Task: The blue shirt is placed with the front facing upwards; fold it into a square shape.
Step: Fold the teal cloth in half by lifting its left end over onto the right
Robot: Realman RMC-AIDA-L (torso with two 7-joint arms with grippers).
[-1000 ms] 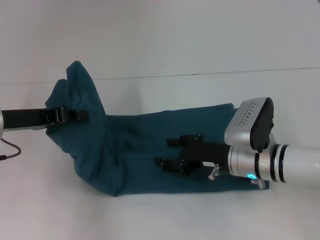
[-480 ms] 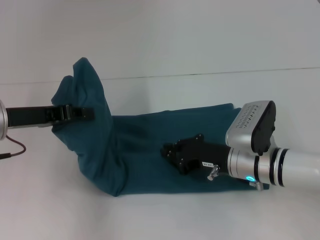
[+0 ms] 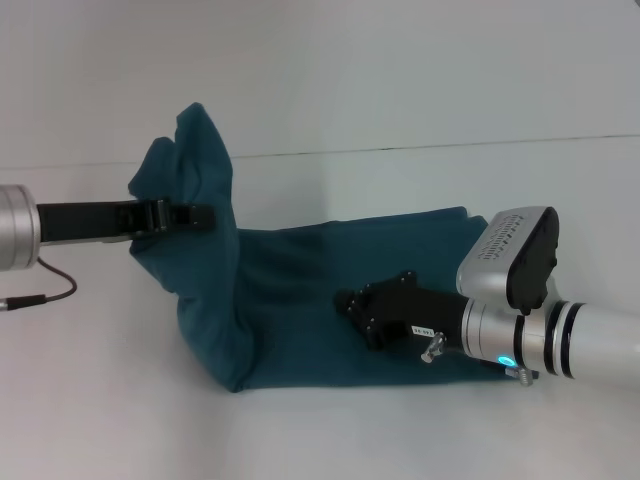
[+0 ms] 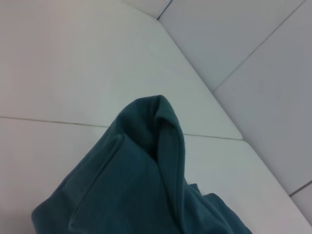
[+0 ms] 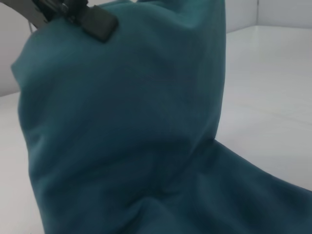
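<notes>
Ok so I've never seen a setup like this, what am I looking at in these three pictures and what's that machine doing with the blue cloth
This is a robot with two arms, each ending in a gripper, a pincer that serves as a hand. The wide picture comes from a camera on its head, looking down at a white table. The other two come from cameras on the wrists, so they show the cloth close up.

The cloth is the blue shirt, lying partly folded. The left gripper is shut on one end of it and holds that end up off the table, so it stands in a peak. The right gripper sits low over the flat part of the shirt, fingers together; whether it presses on the cloth I cannot tell. The job is folding the shirt into a square.
</notes>
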